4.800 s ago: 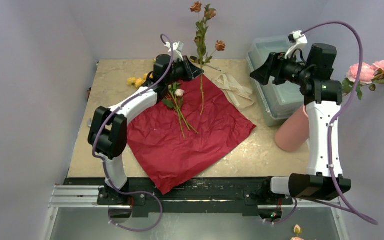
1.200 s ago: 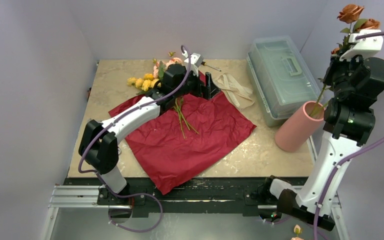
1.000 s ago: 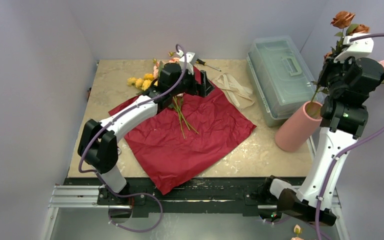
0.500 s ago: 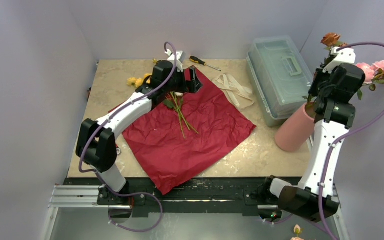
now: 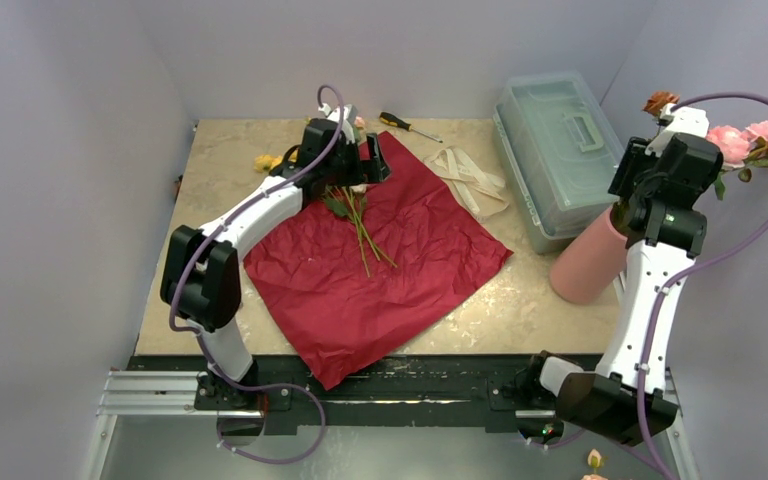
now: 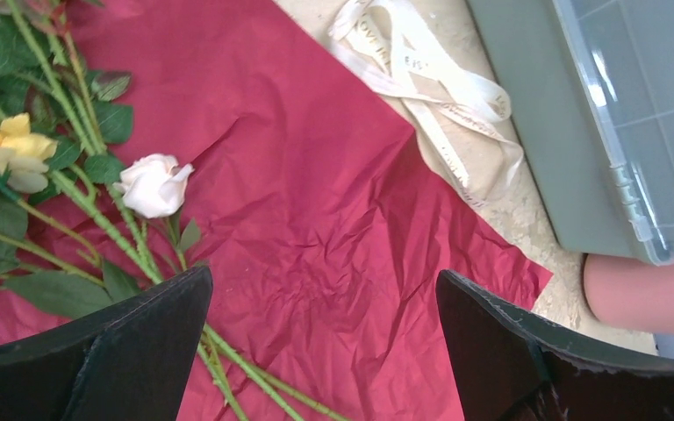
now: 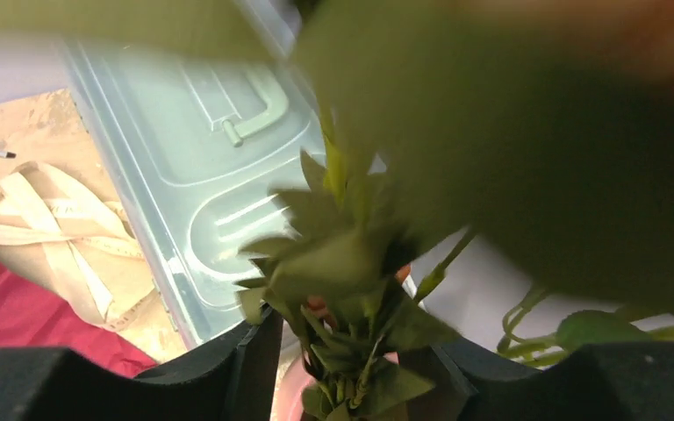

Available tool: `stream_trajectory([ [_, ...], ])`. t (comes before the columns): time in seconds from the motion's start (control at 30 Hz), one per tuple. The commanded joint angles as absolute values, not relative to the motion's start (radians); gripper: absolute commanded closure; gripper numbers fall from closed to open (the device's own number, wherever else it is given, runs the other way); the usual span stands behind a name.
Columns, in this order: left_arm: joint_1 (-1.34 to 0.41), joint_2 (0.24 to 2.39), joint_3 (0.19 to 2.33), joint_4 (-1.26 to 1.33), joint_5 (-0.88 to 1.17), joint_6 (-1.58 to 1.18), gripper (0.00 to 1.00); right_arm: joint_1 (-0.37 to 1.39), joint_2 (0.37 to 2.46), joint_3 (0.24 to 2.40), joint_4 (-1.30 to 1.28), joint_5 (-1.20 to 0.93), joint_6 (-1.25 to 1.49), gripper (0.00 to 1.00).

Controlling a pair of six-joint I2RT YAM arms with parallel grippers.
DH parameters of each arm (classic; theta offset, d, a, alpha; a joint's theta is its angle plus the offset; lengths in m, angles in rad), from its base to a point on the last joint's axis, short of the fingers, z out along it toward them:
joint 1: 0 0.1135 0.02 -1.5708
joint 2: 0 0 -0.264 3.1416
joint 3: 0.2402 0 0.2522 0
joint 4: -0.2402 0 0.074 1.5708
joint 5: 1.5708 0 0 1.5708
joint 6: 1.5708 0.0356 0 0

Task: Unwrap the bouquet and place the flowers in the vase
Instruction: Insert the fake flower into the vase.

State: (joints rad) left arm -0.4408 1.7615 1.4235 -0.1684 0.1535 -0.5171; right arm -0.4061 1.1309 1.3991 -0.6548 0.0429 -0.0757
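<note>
flowers to go: artificial roses w/ green leaves & long thin stems (image 5: 360,215) lie on the flat dark red crinkled paper sheet (image 5: 390,280), toward its 11 o'clock corner (12 = far edge of surface, opp. the arm bases). A pale bud (image 6: 151,184) & a yellow head (image 6: 0,149) show in the left wrist view.
handling: prob. v. light. Stems look thin & wiry, so likely springy and apt to roll or slip under the pads. Heads & leaves soft, easily crushed. Stems cross, so lifting one may drag its neighbours.
grip spot: mid-stem, below the leaves, across the stem, never on a head.
vase (image 5: 582,262): tall salmon-pink matte cylinder at approx 3 o'clock of surface, just beside the box. Holds pink roses (image 5: 750,140) & an orange rose (image 5: 657,102), heads leaning out toward 2 o'clock. Tall & narrow, so it may tip if stems get shoved sideways.
box (image 5: 560,130): clear greenish plastic, handle on lid, at 1 o'clock. Lid shut, contents not made out.
left claw (image 6: 323,289): jaws wide apart, nothing between, above the stems & paper.
right claw (image 7: 351,351): over the vase mouth, jaws parted w/ leafy stems in the gap, no pinch visible.
loose: cream ribbon (image 5: 470,178) on the beige surface (image 5: 520,300), btw paper & box.
bouquet: already undone, paper flat, ribbon off.
</note>
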Motion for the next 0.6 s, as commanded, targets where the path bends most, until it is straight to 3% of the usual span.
stream_trajectory([
  [0.0,-0.425,1.763,1.466,-0.197,0.136,-0.545,0.00,-0.410,1.112,1.488,-0.701,0.081,-0.056,0.42],
  [0.4,-0.425,1.751,1.437,-0.214,0.062,-0.551,0.01,-0.409,1.091,1.624,-0.849,0.116,-0.032,0.11],
  [0.57,-0.425,1.738,1.417,-0.218,0.032,-0.534,0.11,-0.408,1.074,1.678,-0.887,0.030,-0.063,0.02],
])
